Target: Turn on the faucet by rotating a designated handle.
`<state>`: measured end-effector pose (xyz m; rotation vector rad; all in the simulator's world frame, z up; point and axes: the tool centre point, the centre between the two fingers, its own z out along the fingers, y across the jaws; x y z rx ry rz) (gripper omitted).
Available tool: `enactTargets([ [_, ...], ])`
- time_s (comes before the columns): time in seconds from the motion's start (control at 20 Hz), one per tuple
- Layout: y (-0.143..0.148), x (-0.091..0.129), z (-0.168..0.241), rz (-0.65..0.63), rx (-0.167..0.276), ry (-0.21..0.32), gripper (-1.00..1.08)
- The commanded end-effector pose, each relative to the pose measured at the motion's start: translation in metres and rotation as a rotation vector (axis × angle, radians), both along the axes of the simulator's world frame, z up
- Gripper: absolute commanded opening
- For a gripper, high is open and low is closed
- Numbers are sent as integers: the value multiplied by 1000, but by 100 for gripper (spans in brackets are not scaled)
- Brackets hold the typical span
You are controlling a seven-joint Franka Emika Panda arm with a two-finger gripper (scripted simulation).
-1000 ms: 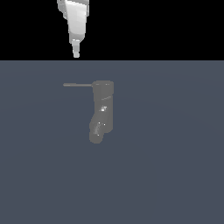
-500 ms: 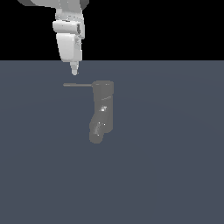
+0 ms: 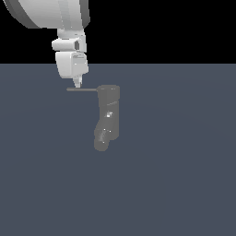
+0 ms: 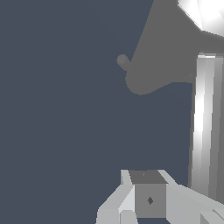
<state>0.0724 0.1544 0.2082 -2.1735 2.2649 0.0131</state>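
The faucet (image 3: 109, 110) is a dull-grey upright cylinder on the dark floor, with a stubby angled spout (image 3: 102, 138) at its lower end. The handle (image 3: 83, 89) is a thin grey rod sticking out from the faucet's top toward the exterior view's left. My gripper (image 3: 77, 85) hangs straight down, its fingers together in one narrow tip just above the handle near its outer end. In the wrist view the handle (image 4: 203, 127) is a short grey stub high in the picture, well away from my shut fingertips (image 4: 148, 199), and the faucet body (image 4: 170, 48) is a dark mass beyond.
The flat dark grey-blue floor (image 3: 184, 175) spreads all around the faucet. The white arm (image 3: 50, 14) reaches in from the upper part of the exterior view's left.
The arm has come down and shifted toward the exterior view's left. The gripper tip has dropped from well above the faucet to the handle's outer part. The faucet and handle have not moved.
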Motion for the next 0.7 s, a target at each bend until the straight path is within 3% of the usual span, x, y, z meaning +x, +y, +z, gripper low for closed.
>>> enactTargets([
  [0.0,1,2,-4,-19,-5,-3,-100],
  [0.4,2,3,-7,-27,-8,-3,-100],
  [0.65,3,-10,-7,-27,-8,-3,-100],
])
